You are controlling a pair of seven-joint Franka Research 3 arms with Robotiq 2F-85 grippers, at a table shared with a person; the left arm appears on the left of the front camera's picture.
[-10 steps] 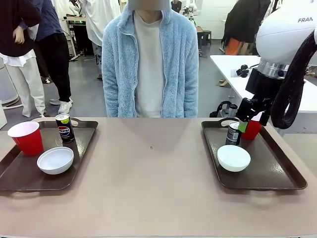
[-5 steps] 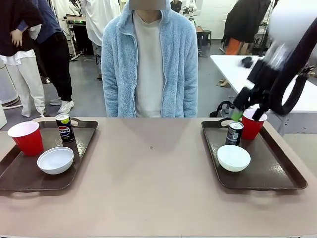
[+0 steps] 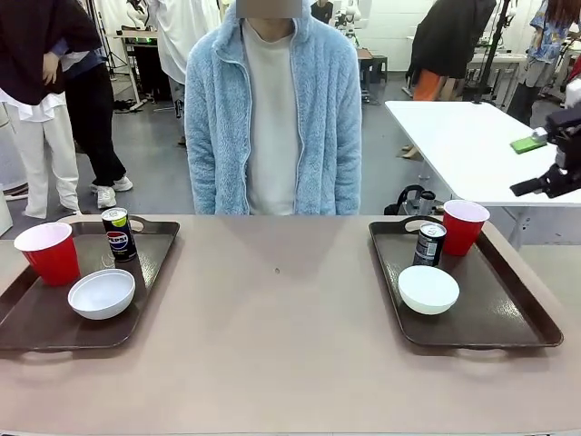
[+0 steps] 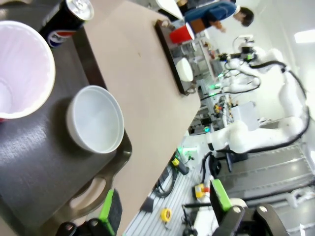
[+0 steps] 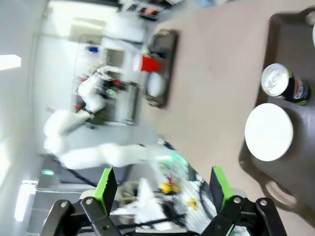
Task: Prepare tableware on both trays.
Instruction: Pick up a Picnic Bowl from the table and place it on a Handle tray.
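Both grippers wide open, empty: right gripper [image 5: 162, 189] up at 3 o'clock, off right tray [image 3: 508, 313]; left gripper [image 4: 162, 206] off left tray [image 4: 37, 172].

- The beige table [image 3: 281, 345] carries two dark brown trays, well apart.
- The left tray [image 3: 41, 329] lies at the table's left edge.
- The right tray [image 3: 495, 313] lies near the right edge.

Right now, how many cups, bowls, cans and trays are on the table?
Cups: 2, the left cup and the right cup.
Bowls: 2, the left bowl and the right bowl.
Cans: 2, the left can and the right can.
Trays: 2, the left tray and the right tray.
Total: 8.
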